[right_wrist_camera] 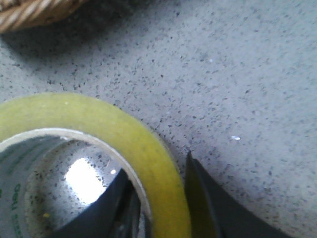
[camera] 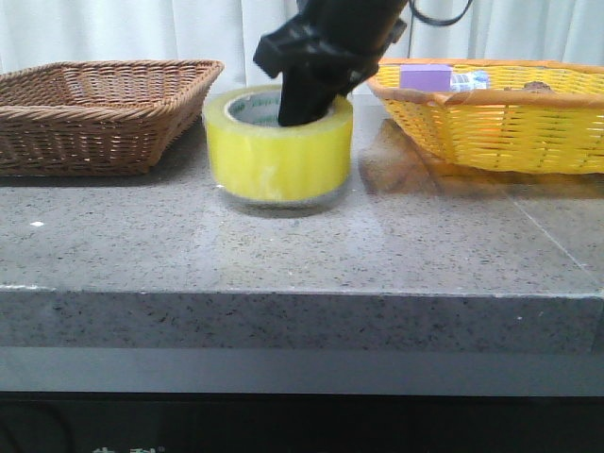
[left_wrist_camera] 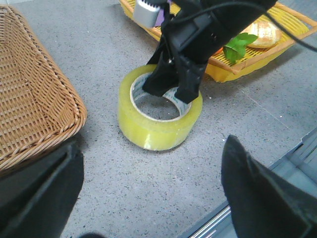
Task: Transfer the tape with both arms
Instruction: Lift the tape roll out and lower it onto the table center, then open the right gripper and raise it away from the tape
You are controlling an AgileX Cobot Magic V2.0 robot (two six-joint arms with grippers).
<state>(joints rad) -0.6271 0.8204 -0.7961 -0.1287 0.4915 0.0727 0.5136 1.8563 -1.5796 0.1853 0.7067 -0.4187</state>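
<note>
1. One tape point(camera: 279, 156) is held just above the grey surface point(camera: 302, 245) between two baskets.
2. Right pincer point(left_wrist_camera: 171, 87) straddles its wall, one finger inside, clamping it.
3. Left pincer point(left_wrist_camera: 148, 193) hangs spread apart, nearer.

Tape point(right_wrist_camera: 163, 198): yellow wall sat between the claw's point(right_wrist_camera: 163, 206) two black fingers point(right_wrist_camera: 218, 213).
Surface point(right_wrist_camera: 223, 74): grey, speckled.

Grey speckled stone tabletop point(camera: 396, 245), and two things sit directly on it. The yellow tape roll point(camera: 278, 156) is held just above the tabletop in the middle, with a brown wicker basket point(camera: 94, 113) to its left and a yellow woven basket point(camera: 500, 123) to its right.
</note>
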